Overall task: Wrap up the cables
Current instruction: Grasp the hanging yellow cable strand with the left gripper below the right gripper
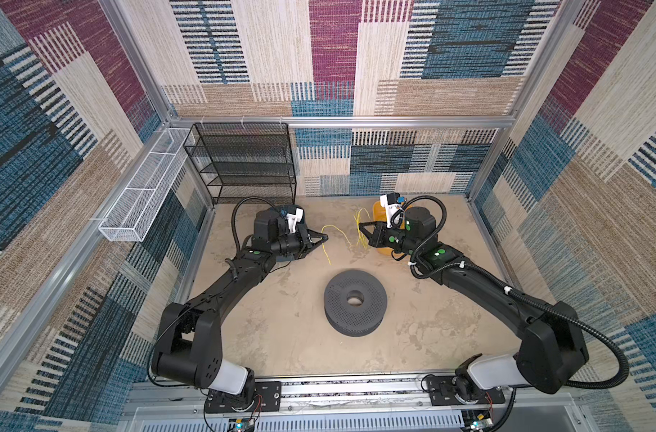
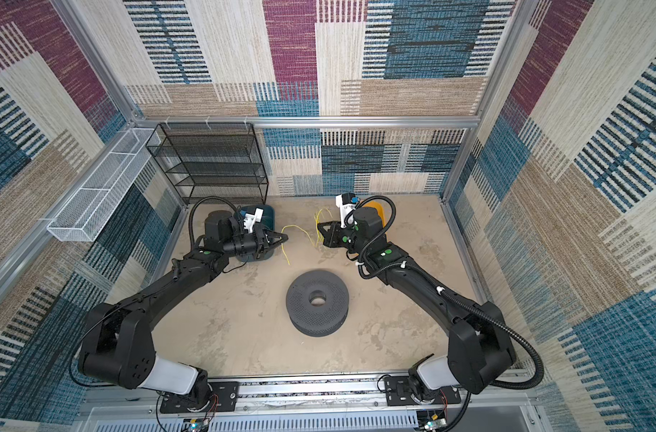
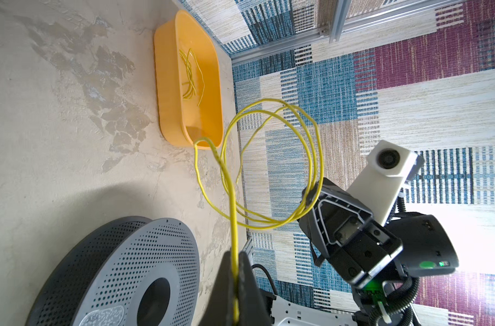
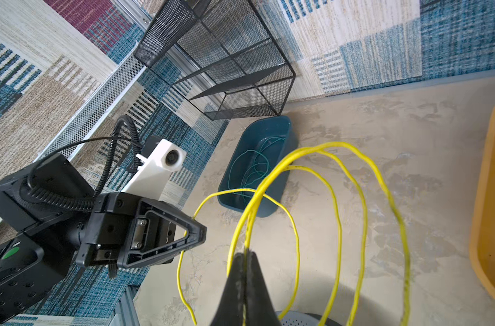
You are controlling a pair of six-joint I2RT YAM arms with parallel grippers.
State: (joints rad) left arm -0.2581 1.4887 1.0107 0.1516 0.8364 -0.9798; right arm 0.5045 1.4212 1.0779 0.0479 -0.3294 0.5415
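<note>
Left end effector [image 3: 235,255] is clenched on a strand of the yellow cable [image 3: 232,203], right end effector [image 4: 245,255] pinching its coiled loops, so the cable spans side to side between them, up off the desk [image 1: 281,336] beyond the spool [image 1: 371,306]; coil's on the right arm's side, loose tail by the left

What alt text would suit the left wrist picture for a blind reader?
The left hand pinches a yellow cable whose loops reach the right hand, also shut on it. Behind, an orange bin holds more cable; a grey spool lies nearby.
</note>
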